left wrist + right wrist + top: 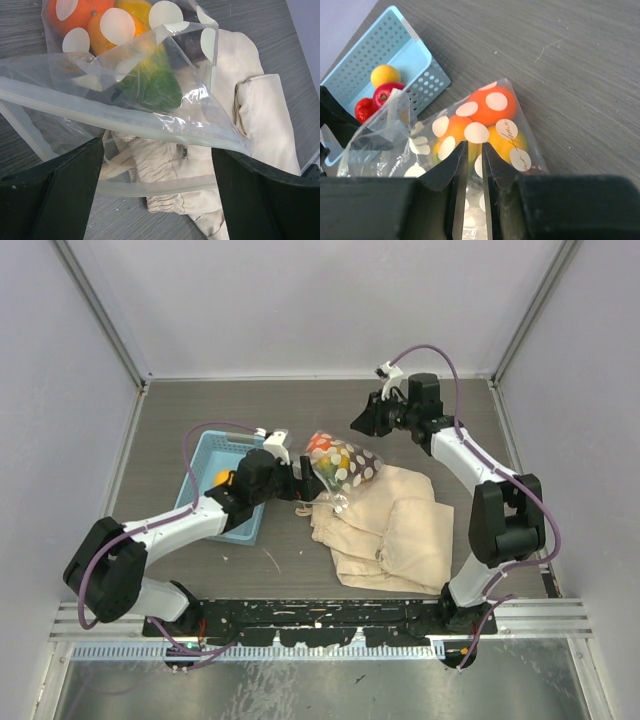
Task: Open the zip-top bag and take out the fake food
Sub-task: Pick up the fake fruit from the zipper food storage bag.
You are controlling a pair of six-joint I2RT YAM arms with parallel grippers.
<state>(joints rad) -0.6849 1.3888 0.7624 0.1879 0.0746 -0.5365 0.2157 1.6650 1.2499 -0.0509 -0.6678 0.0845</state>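
The zip-top bag (342, 464), clear with white spots, lies partly on a beige cloth bag, its mouth open toward my left gripper (298, 480). In the left wrist view the bag (150, 65) holds orange, yellow and green fake food (85, 15). Its zip strip (165, 185) runs across between my wide-open fingers (75, 190). My right gripper (360, 423) hovers behind the bag, apart from it. Its jaws are almost together with nothing between them. In the right wrist view (474, 146) the bag (485, 125) and its orange fruit (490, 107) lie below the fingertips.
A light blue basket (205, 455) stands left of the bag, under my left arm, with a yellow fruit (385, 75) and red ones (387, 93) in it. The beige cloth drawstring bag (395, 530) spreads to the right of centre. Grey walls close in the table.
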